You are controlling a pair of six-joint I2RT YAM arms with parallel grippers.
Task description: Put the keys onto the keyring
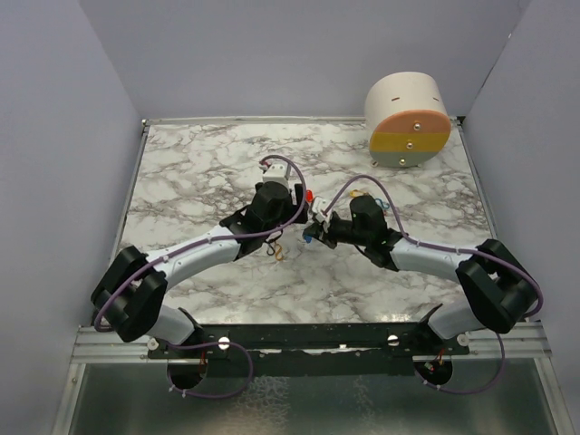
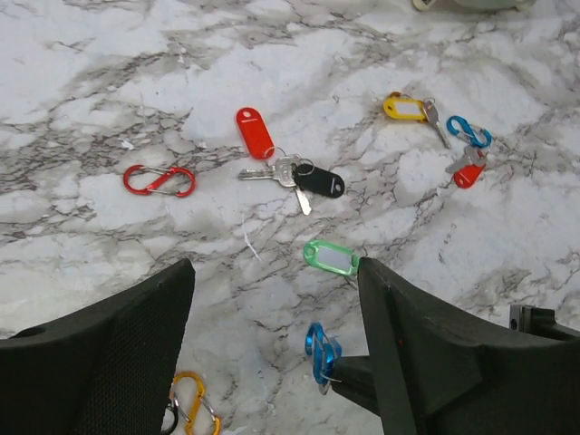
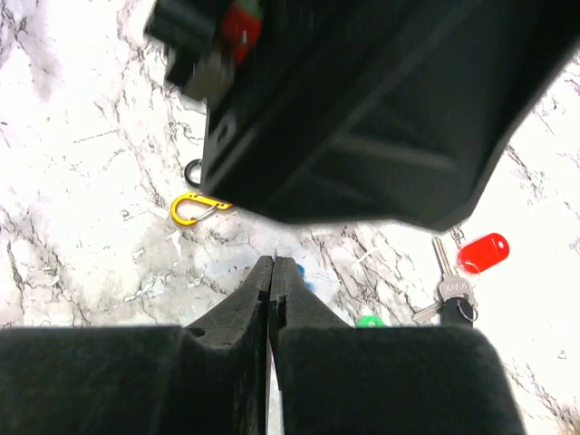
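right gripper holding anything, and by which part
The right gripper looks shut on the blue clip, pinching one end of its loop; the exact spot is hidden. The left gripper is open, holding nothing.

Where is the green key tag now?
In the left wrist view, the green key tag lies on the marble table right of centre, just below the black key tag and above the blue clip.

left arm jaws apart; right arm jaws closed, wrists seemingly touching.

keys on table, cylinder at back right
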